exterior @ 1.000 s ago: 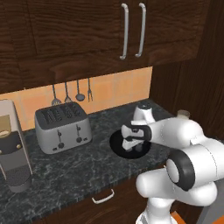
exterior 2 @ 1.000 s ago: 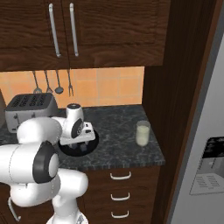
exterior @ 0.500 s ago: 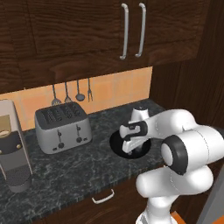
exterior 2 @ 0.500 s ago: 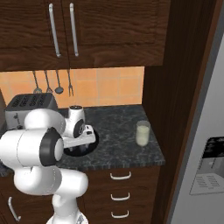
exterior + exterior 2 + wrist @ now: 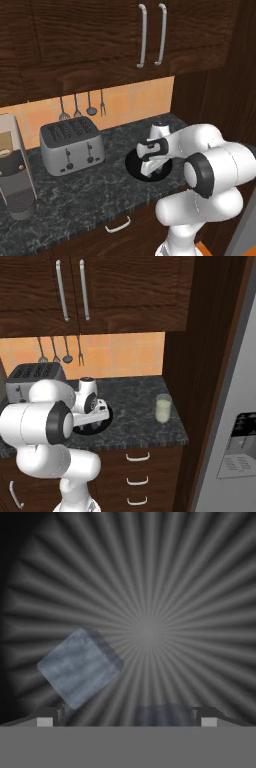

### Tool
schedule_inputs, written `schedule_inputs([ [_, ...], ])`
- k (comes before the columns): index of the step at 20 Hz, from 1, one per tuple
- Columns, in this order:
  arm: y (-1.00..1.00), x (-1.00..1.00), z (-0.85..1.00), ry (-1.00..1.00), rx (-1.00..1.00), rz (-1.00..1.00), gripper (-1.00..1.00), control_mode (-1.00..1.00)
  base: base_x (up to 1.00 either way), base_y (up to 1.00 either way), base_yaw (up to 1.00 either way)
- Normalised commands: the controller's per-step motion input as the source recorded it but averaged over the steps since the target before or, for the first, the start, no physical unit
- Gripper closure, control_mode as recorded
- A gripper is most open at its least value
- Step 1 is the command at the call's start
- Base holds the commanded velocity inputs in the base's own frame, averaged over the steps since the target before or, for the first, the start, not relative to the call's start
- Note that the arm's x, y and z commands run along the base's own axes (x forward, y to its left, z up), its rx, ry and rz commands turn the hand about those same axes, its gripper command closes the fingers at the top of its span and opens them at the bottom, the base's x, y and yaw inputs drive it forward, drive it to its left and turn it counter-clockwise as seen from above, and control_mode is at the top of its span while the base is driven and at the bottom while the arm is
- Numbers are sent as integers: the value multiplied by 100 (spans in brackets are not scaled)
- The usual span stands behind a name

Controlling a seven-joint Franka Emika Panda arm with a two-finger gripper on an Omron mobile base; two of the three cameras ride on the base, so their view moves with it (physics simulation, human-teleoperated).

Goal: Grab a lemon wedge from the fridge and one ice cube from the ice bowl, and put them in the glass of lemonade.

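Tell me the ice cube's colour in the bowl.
Pale bluish grey, faintly mottled; the ice cube shows best in the hand view.

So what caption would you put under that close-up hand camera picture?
Open gripper poised low inside the black ice bowl, an ice cube lying just ahead of its fingertips.

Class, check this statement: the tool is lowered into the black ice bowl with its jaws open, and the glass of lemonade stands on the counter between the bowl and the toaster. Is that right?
Not quite. The glass of lemonade stands on the far side of the ice bowl from the toaster, towards the fridge, as the right base view shows. The rest holds: the tool is down in the bowl, jaws open, beside an ice cube.
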Motion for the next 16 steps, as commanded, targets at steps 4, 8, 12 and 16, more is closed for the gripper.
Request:
schedule_inputs([
  [4,0,-13,-4,0,0,6,-100,-100,0,0,0],
  [8,0,-13,-9,0,0,5,-100,-100,0,0,0],
  [12,2,1,0,0,0,1,-100,-100,0,0,0],
  [16,2,0,-9,0,0,0,-100,-100,0,0,0],
])
